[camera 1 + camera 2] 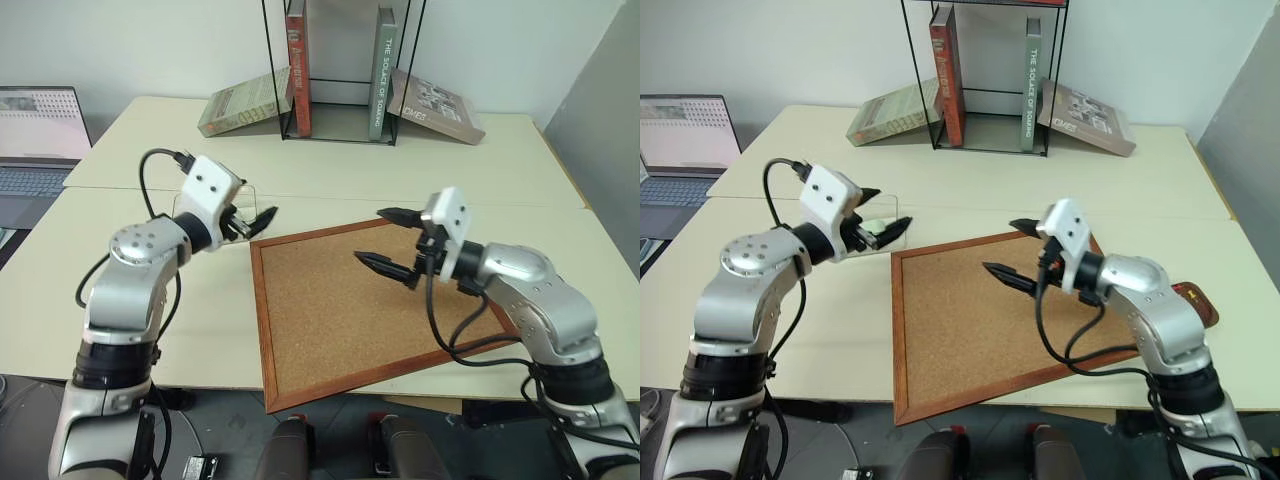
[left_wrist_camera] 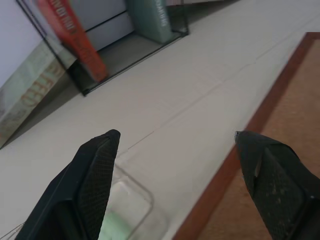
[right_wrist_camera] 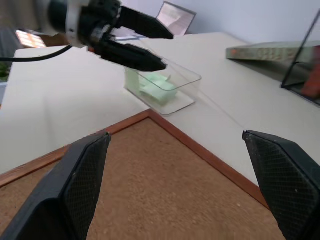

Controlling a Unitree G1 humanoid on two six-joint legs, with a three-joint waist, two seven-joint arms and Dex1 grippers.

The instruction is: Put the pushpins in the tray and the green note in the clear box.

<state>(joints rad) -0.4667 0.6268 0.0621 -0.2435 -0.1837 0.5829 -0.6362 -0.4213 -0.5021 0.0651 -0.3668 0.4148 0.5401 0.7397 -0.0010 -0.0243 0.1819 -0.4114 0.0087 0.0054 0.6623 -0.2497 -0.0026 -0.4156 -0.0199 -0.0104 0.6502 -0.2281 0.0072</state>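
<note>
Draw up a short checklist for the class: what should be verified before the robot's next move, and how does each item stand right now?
1. Green note inside the clear box: ok, it lies crumpled in there.
2. Left end effector open and empty: ok, above the box.
3. Right end effector open and empty: ok, over the cork board.
4. Cork board free of note and pins: ok, no note on it; pins too small to rule out.
5. Pushpins in the tray: cannot tell, the right arm hides most of it.
6. Box upright on the table: ok.
</note>
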